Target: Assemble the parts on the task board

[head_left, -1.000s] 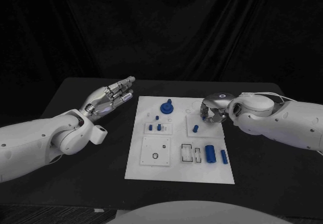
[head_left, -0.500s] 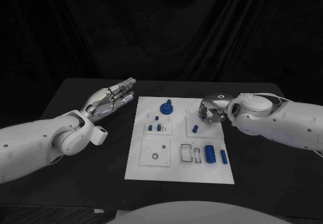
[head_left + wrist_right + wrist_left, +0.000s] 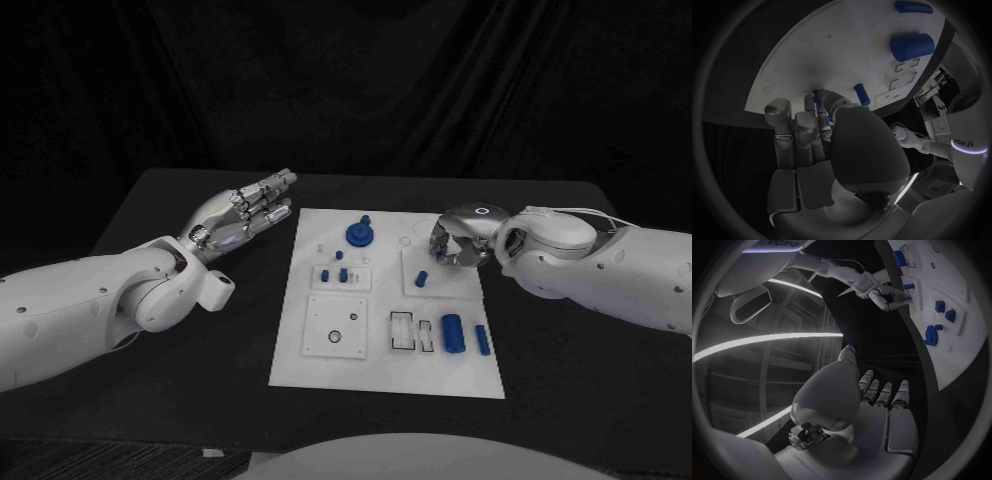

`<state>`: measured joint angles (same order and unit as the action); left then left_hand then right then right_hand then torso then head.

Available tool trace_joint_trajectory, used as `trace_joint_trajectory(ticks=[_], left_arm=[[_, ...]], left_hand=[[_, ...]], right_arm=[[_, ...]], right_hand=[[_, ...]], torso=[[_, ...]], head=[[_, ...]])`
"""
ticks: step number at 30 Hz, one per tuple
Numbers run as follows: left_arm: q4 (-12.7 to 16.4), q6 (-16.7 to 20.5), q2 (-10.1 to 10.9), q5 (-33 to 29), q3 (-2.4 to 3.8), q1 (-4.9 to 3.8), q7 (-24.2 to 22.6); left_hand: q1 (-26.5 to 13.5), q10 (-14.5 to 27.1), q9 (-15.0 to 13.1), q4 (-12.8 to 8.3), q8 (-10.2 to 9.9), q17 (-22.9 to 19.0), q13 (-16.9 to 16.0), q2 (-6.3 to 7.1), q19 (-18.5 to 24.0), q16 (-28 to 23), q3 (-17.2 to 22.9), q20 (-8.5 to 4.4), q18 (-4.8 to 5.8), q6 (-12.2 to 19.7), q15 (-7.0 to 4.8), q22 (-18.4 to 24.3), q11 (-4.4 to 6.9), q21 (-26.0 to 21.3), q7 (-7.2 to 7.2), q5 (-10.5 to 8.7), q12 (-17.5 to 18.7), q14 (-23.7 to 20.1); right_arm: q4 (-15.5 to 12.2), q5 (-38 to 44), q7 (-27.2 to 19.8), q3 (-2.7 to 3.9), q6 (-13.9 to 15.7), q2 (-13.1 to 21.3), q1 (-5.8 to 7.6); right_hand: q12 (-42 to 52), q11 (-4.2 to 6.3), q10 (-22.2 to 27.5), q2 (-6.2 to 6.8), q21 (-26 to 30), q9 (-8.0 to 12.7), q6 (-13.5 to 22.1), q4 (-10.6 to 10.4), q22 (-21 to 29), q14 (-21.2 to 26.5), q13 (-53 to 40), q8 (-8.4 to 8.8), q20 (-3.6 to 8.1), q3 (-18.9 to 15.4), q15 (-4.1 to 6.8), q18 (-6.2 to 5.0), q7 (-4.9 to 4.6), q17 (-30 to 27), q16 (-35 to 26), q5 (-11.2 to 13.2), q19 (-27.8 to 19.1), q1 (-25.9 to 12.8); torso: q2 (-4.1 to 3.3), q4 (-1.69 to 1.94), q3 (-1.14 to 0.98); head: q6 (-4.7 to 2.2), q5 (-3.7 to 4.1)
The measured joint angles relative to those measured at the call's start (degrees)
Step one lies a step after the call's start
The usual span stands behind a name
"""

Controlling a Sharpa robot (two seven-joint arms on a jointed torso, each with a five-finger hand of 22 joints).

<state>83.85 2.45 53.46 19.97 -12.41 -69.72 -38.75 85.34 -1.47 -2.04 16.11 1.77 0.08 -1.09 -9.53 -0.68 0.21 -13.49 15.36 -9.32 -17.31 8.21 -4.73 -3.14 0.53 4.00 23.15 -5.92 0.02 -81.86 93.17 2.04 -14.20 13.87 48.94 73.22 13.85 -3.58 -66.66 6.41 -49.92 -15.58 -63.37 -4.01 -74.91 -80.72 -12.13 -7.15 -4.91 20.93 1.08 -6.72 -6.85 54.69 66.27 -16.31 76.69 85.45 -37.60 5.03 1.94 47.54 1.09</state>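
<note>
While my right hand (image 3: 459, 243) hovers over the task board (image 3: 389, 375) with fingers curled and a small blue piece held between their tips, a small blue peg (image 3: 421, 279) stands on the board just beside those fingertips. I judge it light, rigid and smooth, likely to slip, so I'd pinch it around its sides. Nearer me than the peg lie a fat blue cylinder (image 3: 451, 330) and a thinner one (image 3: 480, 340). My left hand (image 3: 245, 212) hovers spread and empty, off the board's left side.
</note>
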Motion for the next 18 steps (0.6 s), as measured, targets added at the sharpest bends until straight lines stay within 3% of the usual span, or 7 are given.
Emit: trace_joint_trajectory(ticks=[8,18], left_arm=[[-0.23,-0.1,-0.14,-0.01,0.0,0.0,-0.01],[-0.41,-0.14,-0.23,-0.02,0.0,0.01,-0.02]], left_hand=[[0.69,0.01,0.0,-0.16,0.22,0.01,-0.06,-0.22,0.0,0.0,0.16,0.0,0.0,-0.2,0.0,-0.15,-0.39,0.0,0.2,0.6,-0.25,0.0],[0.69,-0.16,-0.05,-0.16,0.22,-0.03,-0.05,-0.22,0.0,0.0,0.16,0.0,0.0,-0.41,0.0,-0.25,-0.56,0.0,0.83,0.61,-0.46,0.0]], right_arm=[[-2.66,-0.05,-0.8,0.01,3.68,1.61,1.97],[-7.27,-0.13,-0.77,0.03,5.35,3.93,4.87]], right_hand=[[-0.11,-0.19,-0.2,0.0,-0.24,-0.12,-0.19,0.15,0.01,0.0,0.14,-0.22,0.0,-0.16,0.0,0.0,0.19,-0.05,0.0,0.0,0.0,0.0],[-0.27,-0.07,-0.33,0.0,-0.21,-0.11,-0.19,0.15,0.01,0.0,0.33,-0.22,0.0,-0.16,0.0,0.0,0.19,-0.86,-0.55,0.02,0.0,-0.01]], torso=[[0.01,-0.02,0.0],[-0.04,0.03,-0.04]], head=[[-0.04,-0.39],[-0.18,-1.22]])
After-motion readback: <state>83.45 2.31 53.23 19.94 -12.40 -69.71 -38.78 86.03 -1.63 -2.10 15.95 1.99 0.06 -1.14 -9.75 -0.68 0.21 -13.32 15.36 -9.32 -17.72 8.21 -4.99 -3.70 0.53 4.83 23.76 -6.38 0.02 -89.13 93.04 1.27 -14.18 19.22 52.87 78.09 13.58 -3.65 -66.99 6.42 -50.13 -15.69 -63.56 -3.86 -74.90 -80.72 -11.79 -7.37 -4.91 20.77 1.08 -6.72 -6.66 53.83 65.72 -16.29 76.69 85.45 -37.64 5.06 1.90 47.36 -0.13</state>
